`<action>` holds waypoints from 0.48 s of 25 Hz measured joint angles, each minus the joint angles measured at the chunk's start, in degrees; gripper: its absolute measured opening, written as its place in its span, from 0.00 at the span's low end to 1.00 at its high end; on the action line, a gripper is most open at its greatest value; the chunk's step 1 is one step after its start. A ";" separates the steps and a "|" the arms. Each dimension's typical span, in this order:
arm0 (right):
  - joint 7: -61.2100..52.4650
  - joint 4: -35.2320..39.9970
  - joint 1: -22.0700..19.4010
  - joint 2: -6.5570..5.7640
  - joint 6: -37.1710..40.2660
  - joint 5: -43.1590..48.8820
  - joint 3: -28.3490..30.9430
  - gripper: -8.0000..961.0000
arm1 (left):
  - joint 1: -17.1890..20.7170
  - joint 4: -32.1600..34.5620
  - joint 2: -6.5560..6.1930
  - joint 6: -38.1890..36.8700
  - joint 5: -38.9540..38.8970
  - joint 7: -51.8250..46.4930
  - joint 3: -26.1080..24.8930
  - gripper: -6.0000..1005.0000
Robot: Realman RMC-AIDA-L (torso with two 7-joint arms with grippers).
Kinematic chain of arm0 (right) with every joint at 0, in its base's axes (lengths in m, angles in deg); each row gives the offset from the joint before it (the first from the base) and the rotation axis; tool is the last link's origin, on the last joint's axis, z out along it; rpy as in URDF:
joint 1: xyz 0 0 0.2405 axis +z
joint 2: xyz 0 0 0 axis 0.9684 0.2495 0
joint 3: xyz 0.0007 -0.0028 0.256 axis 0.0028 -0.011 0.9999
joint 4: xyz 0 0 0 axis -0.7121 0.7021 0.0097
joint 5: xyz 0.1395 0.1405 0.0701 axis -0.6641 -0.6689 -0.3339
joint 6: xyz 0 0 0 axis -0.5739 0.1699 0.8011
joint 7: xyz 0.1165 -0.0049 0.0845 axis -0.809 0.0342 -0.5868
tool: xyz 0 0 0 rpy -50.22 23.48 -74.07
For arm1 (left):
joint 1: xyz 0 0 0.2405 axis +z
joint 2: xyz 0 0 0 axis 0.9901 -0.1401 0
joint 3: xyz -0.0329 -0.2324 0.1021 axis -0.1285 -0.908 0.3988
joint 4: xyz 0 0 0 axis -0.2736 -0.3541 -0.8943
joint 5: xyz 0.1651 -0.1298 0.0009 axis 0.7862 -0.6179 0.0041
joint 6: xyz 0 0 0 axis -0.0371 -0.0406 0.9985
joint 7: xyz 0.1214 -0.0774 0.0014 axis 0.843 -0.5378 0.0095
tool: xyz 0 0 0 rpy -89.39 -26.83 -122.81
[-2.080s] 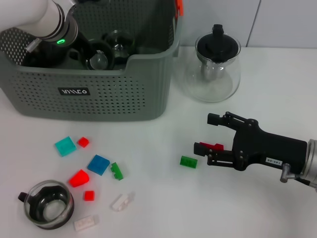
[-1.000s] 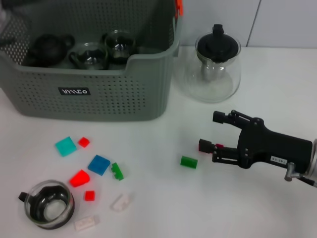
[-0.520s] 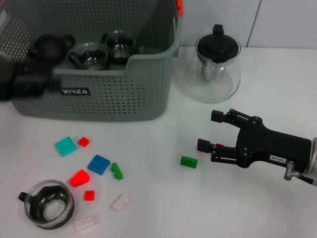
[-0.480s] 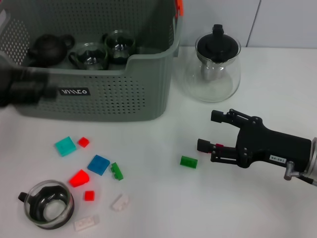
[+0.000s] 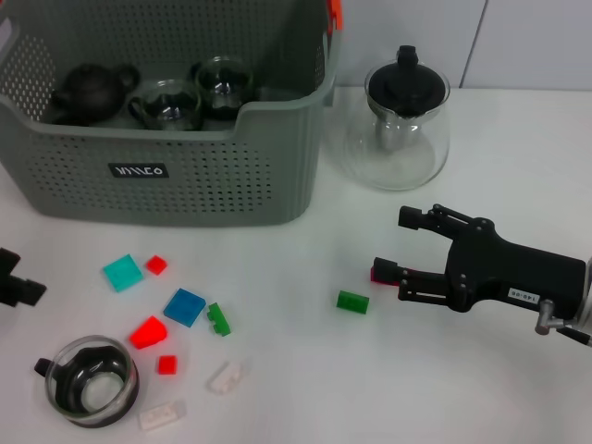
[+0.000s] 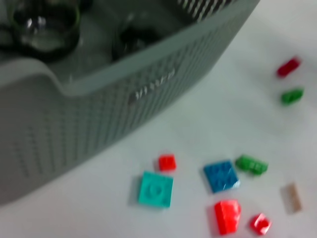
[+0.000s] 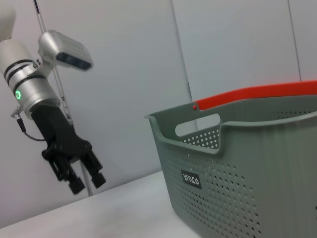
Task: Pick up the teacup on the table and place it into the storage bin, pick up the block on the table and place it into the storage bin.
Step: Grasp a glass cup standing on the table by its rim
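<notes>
Clear glass with a dark band, the teacup (image 5: 90,380) sits on the white table (image 5: 305,379) at its near left corner, well apart from the storage bin (image 5: 176,176). That bin is grey-green plastic with perforated walls and a small black label; inside it lie a dark teapot (image 5: 91,88) and two more glass cups (image 5: 166,102). Scattered between bin and teacup are small studded plastic blocks: a teal tile (image 5: 121,272), a blue one (image 5: 184,307), several red bits (image 5: 147,331), a green brick (image 5: 218,318) and two pale translucent pieces (image 5: 227,376).

Farther right, a lone green block (image 5: 352,301) lies just beside the right gripper (image 5: 387,246), whose black fingers stand spread wide; a red block (image 5: 380,276) shows at its lower fingertip, though whether it is touched I cannot tell. Behind stands a round glass teapot (image 5: 400,125) with a black lid.

Only an edge of the left gripper (image 5: 17,283) shows in the head view, left of the blocks. The right wrist view shows it whole (image 7: 85,180), hanging above the table with fingers parted and nothing between them. The left wrist view shows the blocks and bin from above.
</notes>
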 joint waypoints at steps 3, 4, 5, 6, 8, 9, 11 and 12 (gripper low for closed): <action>0.00 0.00 -0.10 0.00 -0.09 0.00 0.01 0.98 | -0.38 3.93 3.71 1.88 5.54 -0.11 2.93 0.66; 0.00 0.00 -0.13 0.00 -0.10 0.00 0.00 0.98 | -0.40 5.26 5.05 2.49 7.22 -0.06 3.96 0.66; 0.00 0.00 -0.17 0.00 -0.11 0.00 0.00 0.98 | -0.36 6.61 6.34 3.11 8.74 -0.03 5.05 0.66; 0.00 0.00 -0.24 0.00 -0.12 0.00 0.01 0.98 | -0.28 7.62 7.30 3.55 9.85 -0.02 5.85 0.66; -0.01 0.00 -0.32 0.00 -0.13 0.00 0.00 0.98 | -0.05 9.42 9.29 4.15 11.96 -0.06 7.77 0.66; 0.00 0.00 -0.33 0.00 -0.14 0.00 0.00 0.98 | 0.09 9.87 9.91 4.32 12.45 -0.09 8.47 0.66; 0.00 0.00 -0.34 0.00 -0.14 0.00 0.00 0.98 | 0.72 10.69 11.17 4.64 12.99 -0.15 10.20 0.66; 0.00 0.00 -0.34 0.00 -0.15 0.00 -0.01 0.98 | 1.20 11.05 11.62 4.90 13.03 -0.22 11.21 0.66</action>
